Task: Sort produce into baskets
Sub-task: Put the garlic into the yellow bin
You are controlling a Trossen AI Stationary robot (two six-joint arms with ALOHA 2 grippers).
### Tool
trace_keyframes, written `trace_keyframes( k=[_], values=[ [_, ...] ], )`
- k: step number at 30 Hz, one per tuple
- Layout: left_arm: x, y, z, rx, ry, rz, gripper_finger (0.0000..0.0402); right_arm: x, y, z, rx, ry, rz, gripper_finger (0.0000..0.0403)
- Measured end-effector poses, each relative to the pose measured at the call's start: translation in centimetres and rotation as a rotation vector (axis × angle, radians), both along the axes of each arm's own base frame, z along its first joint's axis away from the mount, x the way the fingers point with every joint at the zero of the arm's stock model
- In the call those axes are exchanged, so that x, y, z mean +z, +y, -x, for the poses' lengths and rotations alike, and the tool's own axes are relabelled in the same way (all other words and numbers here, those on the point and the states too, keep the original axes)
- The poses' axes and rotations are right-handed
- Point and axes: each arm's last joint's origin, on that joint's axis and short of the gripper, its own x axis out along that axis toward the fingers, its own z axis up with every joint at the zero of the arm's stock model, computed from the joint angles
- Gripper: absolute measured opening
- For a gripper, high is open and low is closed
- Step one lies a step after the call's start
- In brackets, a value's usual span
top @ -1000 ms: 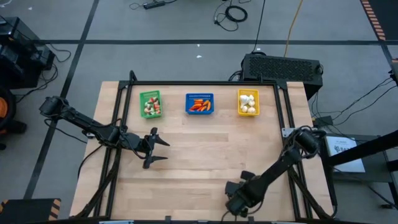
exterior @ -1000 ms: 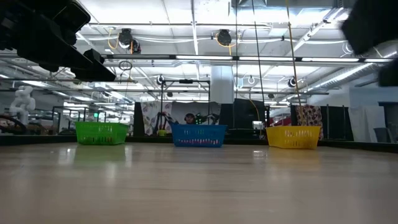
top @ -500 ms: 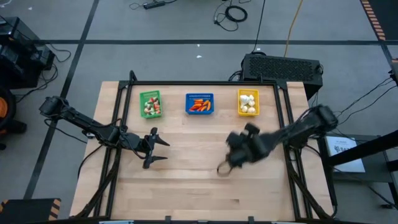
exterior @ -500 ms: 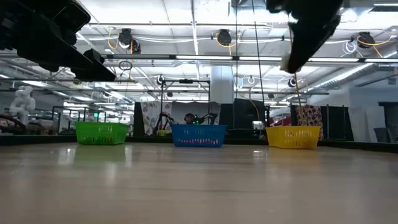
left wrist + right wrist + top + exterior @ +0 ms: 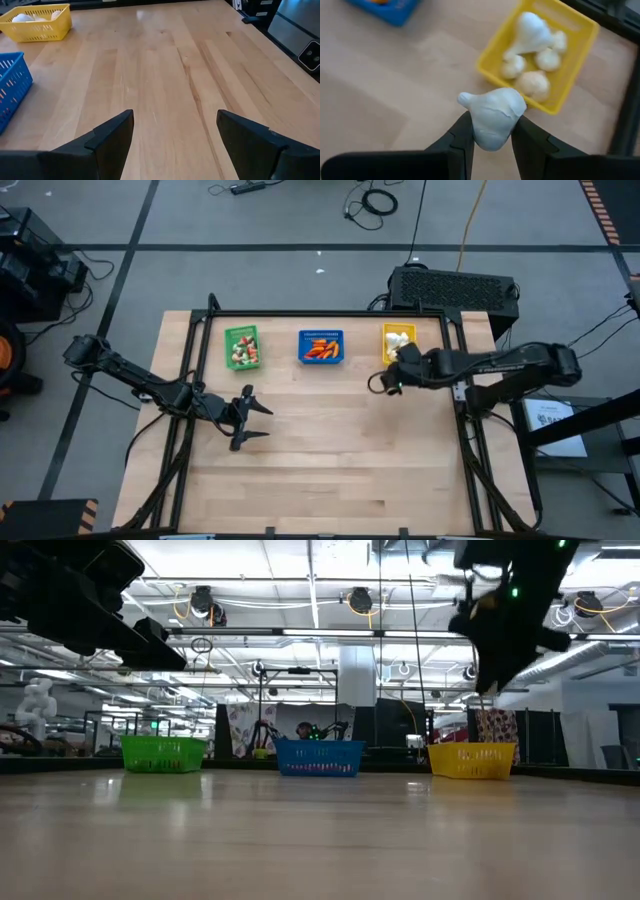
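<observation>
Three baskets stand in a row at the table's far side: green (image 5: 241,346), blue (image 5: 321,346) and yellow (image 5: 399,344), each holding produce. My right gripper (image 5: 385,382) hovers above the table just near and left of the yellow basket (image 5: 545,55), shut on a white garlic bulb (image 5: 492,117). My left gripper (image 5: 252,420) is open and empty over the table's left half, near the green basket. My right gripper pinches the garlic bulb's lower body (image 5: 490,137) between its two fingers, one on each side. The bulb's pointed tip (image 5: 465,98) sticks out sideways past the fingers. The bulb is lifted clear of the table.
A black box (image 5: 455,288) sits beyond the table's far right corner. A dark metal frame (image 5: 330,314) runs along the table's far edge and sides. Bare wood (image 5: 330,450) fills the table's middle and near part.
My right gripper has swung from the table's near edge toward the far right, ending beside the yellow basket, and has risen high in the low view. My left arm has kept still.
</observation>
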Motion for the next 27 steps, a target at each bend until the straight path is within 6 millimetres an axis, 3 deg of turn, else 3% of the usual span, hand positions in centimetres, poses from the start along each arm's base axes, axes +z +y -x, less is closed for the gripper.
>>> trace_keyframes(
  k=[7, 27],
  values=[
    [0.0, 0.0, 0.0, 0.001, 0.0, 0.001, 0.0294, -1.9, -2.6, 0.7, -0.15, 0.033, -0.01, 0.0096],
    [0.0, 0.0, 0.0, -0.001, 0.0, -0.002, 0.0294, -2.3, -6.9, 0.8, -0.345, -0.116, 0.019, 0.0096]
  ],
)
